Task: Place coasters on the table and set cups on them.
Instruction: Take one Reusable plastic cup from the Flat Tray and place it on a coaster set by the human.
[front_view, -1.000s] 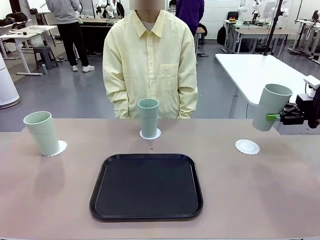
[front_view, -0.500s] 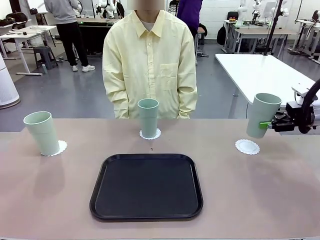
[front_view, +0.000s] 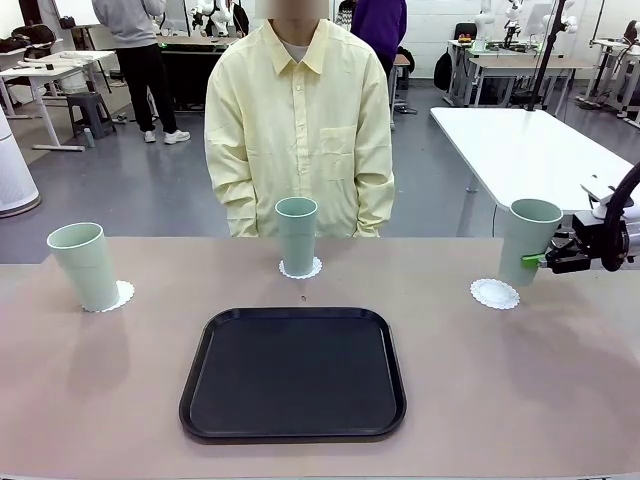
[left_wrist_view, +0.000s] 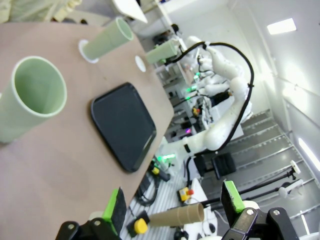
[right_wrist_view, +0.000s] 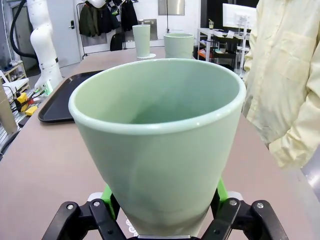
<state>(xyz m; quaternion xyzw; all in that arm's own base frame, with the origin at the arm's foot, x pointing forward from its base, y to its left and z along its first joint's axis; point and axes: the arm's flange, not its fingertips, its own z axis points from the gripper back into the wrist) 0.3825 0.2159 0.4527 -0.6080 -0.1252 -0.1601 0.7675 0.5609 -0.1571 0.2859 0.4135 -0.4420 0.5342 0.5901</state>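
Observation:
Three pale green cups show. On the table (front_view: 520, 400), the left cup (front_view: 86, 266) stands on a scalloped white coaster (front_view: 122, 295), and the middle cup (front_view: 296, 233) on another coaster (front_view: 301, 269). My right gripper (front_view: 548, 262) is shut on the third cup (front_view: 527, 238), which hangs upright just right of and slightly above the bare right coaster (front_view: 495, 293). The right wrist view has this cup (right_wrist_view: 160, 135) clamped between the green pads (right_wrist_view: 107, 194). My left gripper (left_wrist_view: 175, 205) is open and holds nothing, off the table's left end, facing the left cup (left_wrist_view: 31, 100).
A black tray (front_view: 293, 372) lies bare at the table's front centre. A person in a yellow shirt (front_view: 300, 120) stands at the far edge behind the middle cup. A white table (front_view: 520, 145) stands behind, to the right.
The right gripper has brought its cup from tilted to upright, lower and slightly left toward the bare coaster. The other cups have not moved.

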